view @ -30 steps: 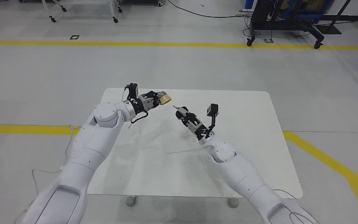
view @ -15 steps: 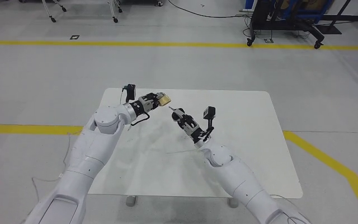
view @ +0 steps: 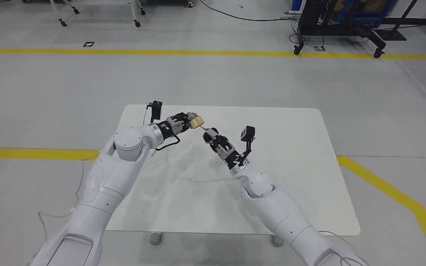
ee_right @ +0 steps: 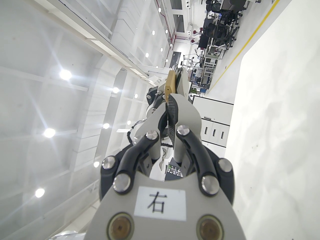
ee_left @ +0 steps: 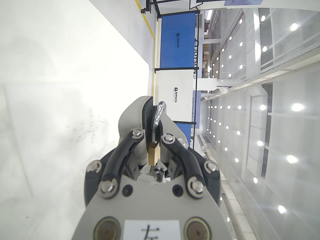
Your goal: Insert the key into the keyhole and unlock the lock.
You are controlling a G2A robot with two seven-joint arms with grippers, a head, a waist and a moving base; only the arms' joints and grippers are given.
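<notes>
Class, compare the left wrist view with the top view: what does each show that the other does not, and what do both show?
Left wrist view, not top: the silver shackle of the lock, pinched by the left claw. Top view, not left wrist: the right claw, close beside the lock, over the table. Both: the brass lock in the shut left claw, and the white table.

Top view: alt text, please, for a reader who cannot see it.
Above a white table, the left gripper holds a brass padlock in the air. The right gripper, fingers closed, points at the padlock from close by.
</notes>
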